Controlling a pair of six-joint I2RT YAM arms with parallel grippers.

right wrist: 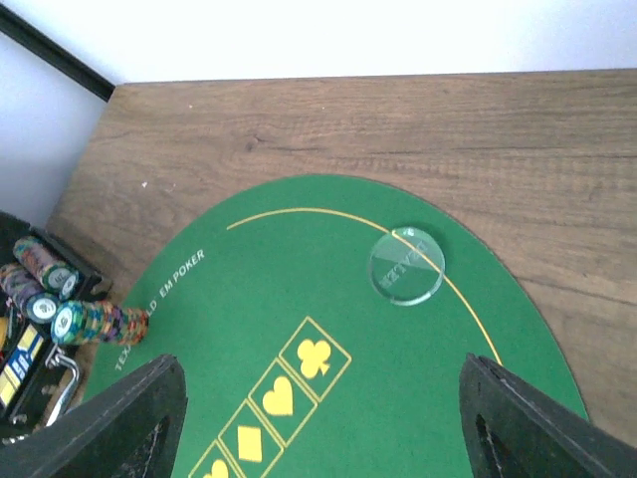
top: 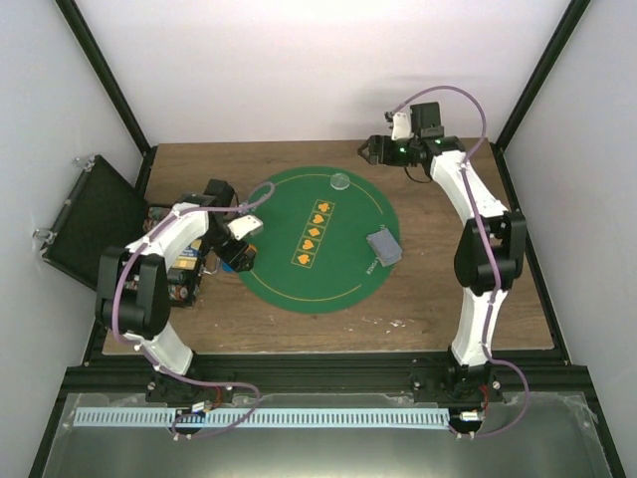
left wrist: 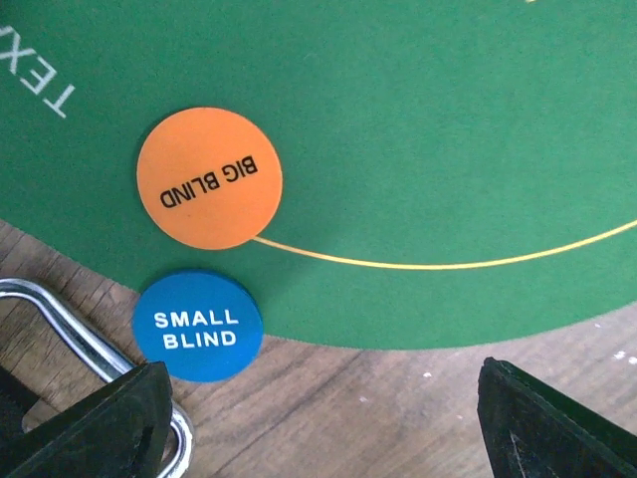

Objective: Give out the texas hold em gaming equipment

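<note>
Gaping empty, left end effector (left wrist: 320,423) and right end effector (right wrist: 323,423) hover; blue disc (left wrist: 197,326) straddles mat (left wrist: 448,149) edge.

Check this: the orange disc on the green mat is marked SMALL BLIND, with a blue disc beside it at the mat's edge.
Wrong marking. The orange disc is marked BIG BLIND; it does lie on the green mat, with the blue disc beside it at the mat's edge. The left wrist view shows this.
</note>
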